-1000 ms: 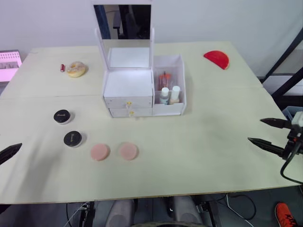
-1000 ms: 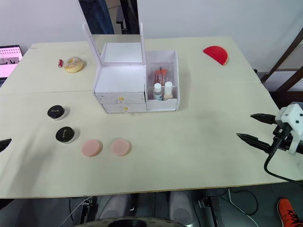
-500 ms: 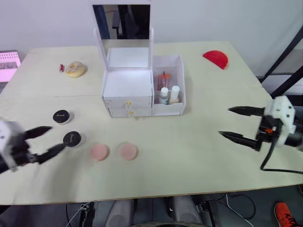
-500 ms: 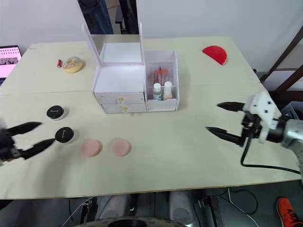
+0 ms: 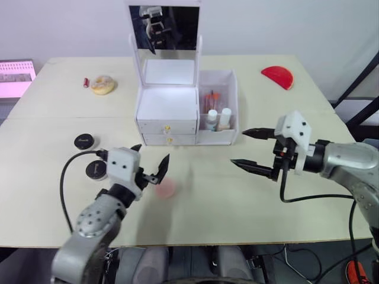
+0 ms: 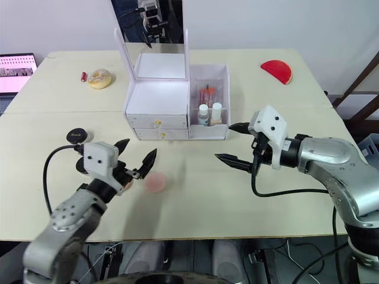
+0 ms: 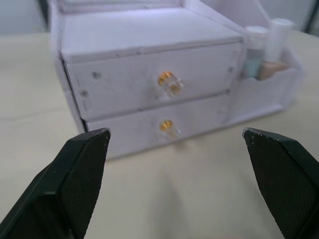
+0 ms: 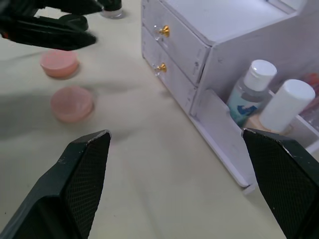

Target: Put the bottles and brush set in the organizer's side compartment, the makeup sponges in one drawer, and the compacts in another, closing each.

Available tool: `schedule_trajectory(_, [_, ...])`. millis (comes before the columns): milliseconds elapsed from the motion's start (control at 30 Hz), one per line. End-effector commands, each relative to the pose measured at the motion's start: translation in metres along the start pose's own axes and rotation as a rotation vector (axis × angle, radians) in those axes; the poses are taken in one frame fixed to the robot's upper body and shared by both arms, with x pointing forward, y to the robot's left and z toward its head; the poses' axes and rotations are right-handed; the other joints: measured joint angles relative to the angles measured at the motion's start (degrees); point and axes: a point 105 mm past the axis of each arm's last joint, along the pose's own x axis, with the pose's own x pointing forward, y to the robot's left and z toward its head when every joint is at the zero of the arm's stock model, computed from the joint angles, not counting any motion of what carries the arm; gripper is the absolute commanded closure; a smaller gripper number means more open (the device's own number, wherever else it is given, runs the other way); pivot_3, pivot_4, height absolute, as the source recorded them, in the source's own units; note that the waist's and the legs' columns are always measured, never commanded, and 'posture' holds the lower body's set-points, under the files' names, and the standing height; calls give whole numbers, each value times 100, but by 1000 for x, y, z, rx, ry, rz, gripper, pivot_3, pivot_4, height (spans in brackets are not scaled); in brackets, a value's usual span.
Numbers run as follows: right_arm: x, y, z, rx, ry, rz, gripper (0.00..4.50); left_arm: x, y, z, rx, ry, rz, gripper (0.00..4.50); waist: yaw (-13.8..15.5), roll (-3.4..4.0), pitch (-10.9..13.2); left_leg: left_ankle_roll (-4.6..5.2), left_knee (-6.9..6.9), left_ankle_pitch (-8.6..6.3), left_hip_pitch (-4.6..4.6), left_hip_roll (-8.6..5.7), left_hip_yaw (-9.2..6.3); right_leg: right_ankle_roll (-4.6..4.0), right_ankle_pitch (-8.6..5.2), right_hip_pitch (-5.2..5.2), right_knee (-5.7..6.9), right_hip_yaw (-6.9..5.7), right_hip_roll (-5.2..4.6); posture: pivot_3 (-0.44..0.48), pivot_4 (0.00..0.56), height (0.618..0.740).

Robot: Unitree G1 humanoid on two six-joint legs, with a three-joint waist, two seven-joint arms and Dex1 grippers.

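The white organizer [image 5: 168,111] stands mid-table with both drawers shut, each with a gold knob [image 7: 169,82]. Its side compartment [image 5: 228,83] holds two bottles [image 8: 246,93] and the red brush set [image 5: 209,98]. Two pink makeup sponges [image 8: 72,103] lie on the table in front of the organizer. My left gripper [image 5: 151,155] hovers open just above and beside them, partly hiding one. Two black compacts [image 5: 86,141] sit to its left. My right gripper [image 5: 238,147] is open and empty, right of the organizer's front.
A red half-round object [image 5: 278,76] lies at the back right. A doughnut-like item [image 5: 102,84] and a small red tube [image 5: 86,81] sit at the back left. The organizer's mirror [image 5: 164,26] stands upright. A pink screen [image 5: 16,77] is off the table's left edge.
Both arms have swung in from the table's sides toward the middle: the left gripper now over the sponges, the right near the organizer. The camera view has shifted slightly.
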Motion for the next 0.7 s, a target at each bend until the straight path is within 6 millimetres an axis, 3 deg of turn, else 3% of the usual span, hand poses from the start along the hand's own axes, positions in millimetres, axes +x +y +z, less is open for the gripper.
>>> schedule_trajectory(33, [4, 0, 13, -13, -40, 28, 47, 10, -13, 16, 44, -100, 80, 0, -1, 0, 0, 0, 4, 0, -1, 0, 0, 7, -4, 1, 0, 0, 0, 0, 150, 739])
schedule_trajectory(300, [10, -5, 16, -26, -32, 50, 47, 42, -16, 12, 26, -135, 172, 0, -4, 1, -3, 2, 9, 0, -7, 0, -2, 12, -4, -1, -1, -5, 2, 0, 150, 739])
schedule_trajectory(700, [14, -3, 20, -32, -45, 53, 47, 50, -10, 15, -1, -170, 215, 0, -6, 1, -2, 5, 9, -2, -10, -2, -3, 18, -7, -2, -2, -5, 1, 0, 150, 739])
